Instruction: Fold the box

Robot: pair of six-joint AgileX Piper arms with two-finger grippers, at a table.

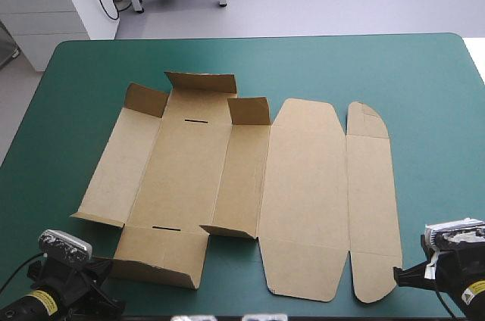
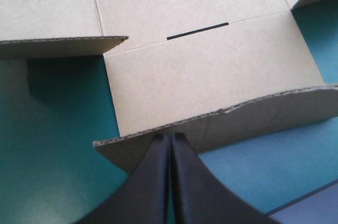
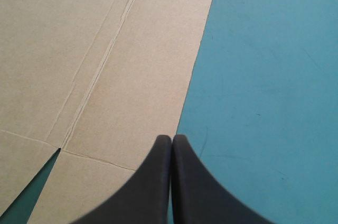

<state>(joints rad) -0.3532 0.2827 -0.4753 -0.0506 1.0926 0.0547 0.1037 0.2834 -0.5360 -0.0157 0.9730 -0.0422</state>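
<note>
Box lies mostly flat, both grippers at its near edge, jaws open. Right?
No: the jaws of the left gripper and right gripper are shut, as both wrist views show. The box does lie mostly flat, grippers at its near edge.

Box (image 1: 303, 185): brown corrugated board, uncoated paper face, matt, faintly fibrous; cut edges show fluting, creases pressed in. Cover (image 1: 439, 109): teal-green, smooth, low sheen, fine scuff lines. Fingers (image 3: 153, 182): black, smooth, satin, plastic-looking.
</note>
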